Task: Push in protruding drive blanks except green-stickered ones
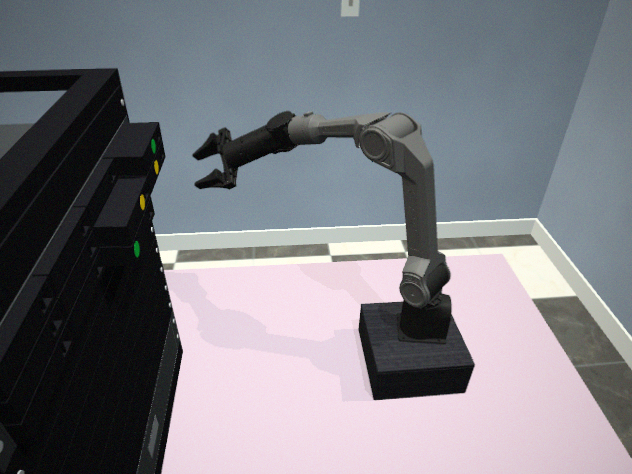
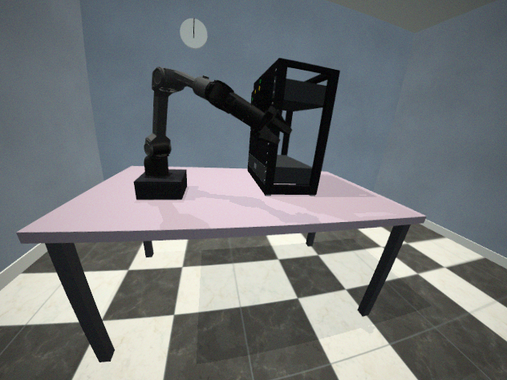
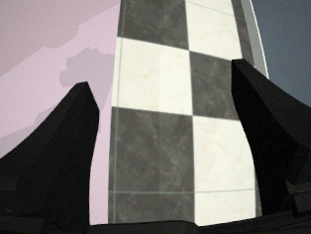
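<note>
Four round stickers, two green [image 1: 153,145] and two yellow [image 1: 156,166], on boxy matte-black blanks [image 1: 133,140] jutting from rack [image 1: 61,114] at tabletop [image 1: 285,408] edge; gripper [image 1: 210,166] spread wide, empty, near them.

The tall black open-frame rack [image 1: 61,109] runs off the top view's left edge; my wrist view misses it entirely.
</note>
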`<state>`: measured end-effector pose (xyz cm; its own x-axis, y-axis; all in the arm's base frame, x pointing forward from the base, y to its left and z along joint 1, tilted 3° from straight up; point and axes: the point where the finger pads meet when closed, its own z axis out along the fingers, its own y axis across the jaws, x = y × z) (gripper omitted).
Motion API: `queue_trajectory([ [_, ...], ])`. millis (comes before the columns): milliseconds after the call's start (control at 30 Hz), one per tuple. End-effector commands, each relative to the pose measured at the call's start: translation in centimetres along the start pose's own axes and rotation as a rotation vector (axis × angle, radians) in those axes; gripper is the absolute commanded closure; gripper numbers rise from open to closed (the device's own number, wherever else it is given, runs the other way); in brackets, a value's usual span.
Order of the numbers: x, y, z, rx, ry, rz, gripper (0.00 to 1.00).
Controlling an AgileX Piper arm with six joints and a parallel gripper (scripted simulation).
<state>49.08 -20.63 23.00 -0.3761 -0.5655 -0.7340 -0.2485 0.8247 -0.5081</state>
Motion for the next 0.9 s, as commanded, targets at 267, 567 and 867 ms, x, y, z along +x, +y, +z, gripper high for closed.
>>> queue_trajectory([
  [267,-0.1,0.0,0.0,0.001,-0.001,-0.001,0.00],
  [567,-0.1,0.0,-0.1,0.001,-0.001,0.000,0.00],
  [867,-1.5,2.9,-0.9,-0.056,0.019,0.057,0.00],
])
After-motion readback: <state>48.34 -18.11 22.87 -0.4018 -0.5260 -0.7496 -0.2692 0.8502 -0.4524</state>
